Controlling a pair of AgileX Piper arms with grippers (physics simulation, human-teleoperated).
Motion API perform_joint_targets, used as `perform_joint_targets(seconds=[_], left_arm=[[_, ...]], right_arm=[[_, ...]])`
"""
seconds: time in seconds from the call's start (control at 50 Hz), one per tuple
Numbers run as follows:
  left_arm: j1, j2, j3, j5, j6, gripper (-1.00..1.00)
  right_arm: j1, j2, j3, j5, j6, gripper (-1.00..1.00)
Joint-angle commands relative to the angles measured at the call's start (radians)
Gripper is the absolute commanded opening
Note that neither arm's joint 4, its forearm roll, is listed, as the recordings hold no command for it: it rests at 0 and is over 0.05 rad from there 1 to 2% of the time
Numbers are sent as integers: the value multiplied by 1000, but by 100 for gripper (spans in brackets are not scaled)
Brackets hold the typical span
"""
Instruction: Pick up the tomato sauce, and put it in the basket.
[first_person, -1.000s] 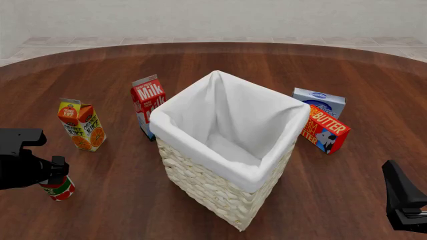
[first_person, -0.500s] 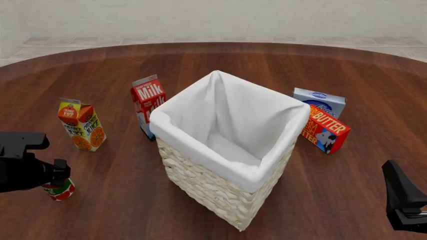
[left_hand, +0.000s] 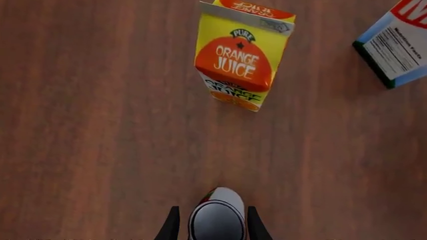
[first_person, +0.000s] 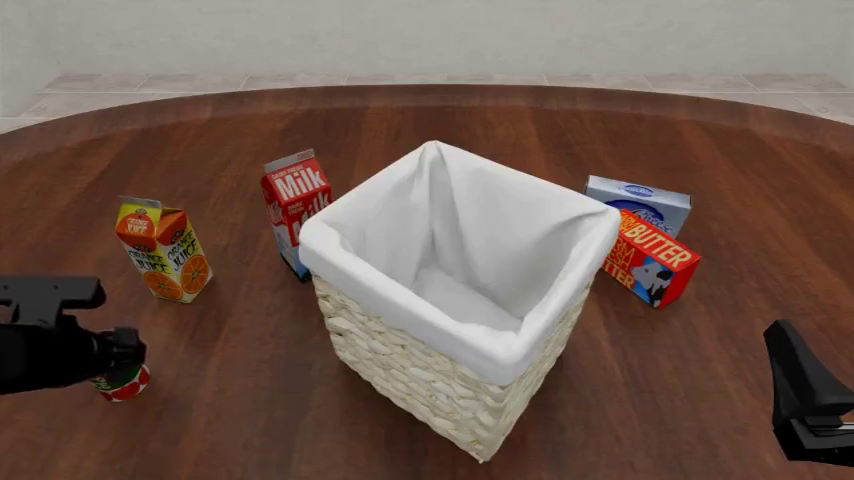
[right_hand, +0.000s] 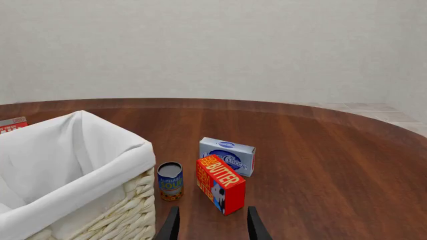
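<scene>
Fingers: my left fingers (left_hand: 179, 227) stand spread either side of the tomato sauce (left_hand: 217, 217), not yet pinching; my right gripper (right_hand: 210, 220) hangs open, idle.
Axis: can upright on the bench (first_person: 240, 380).
Nearer arm: left.
Basket (first_person: 441, 390): toward my right.

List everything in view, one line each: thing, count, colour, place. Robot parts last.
basket: 1, cream wicker with white lining, table centre.
tomato sauce: 1, red can with silver top, near left, between the left gripper's fingers.
juice carton: 1, yellow and orange, far left.
milk carton: 1, red and white, left of the basket.
butter box: 1, red, right of the basket.
blue-grey box: 1, behind the butter box.
soup can: 1, blue and orange label, between basket and butter box.
table: 1, dark brown wood.
left gripper: black, around the can.
right gripper: black, open, near right.
</scene>
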Motion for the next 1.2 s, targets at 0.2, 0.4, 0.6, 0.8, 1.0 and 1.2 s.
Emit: perform_joint_targets(seconds=[0.2, 0.4, 0.6, 0.8, 1.0, 1.2], left_arm=[[-7, 0, 22, -24, 17, -100], [-38, -83, -8, 42, -18, -100], [-72, -211, -37, 175, -39, -100], [-122, -333, -65, 282, -68, -100], [-220, -459, -111, 408, -115, -100], [-362, -549, -192, 534, -216, -100]], right_arm=[[0, 0, 0, 0, 0, 100], [0, 0, 0, 0, 0, 100], [0, 0, 0, 0, 0, 100], [0, 0, 0, 0, 0, 100], [0, 0, 0, 0, 0, 100], [0, 0, 0, 0, 0, 100]])
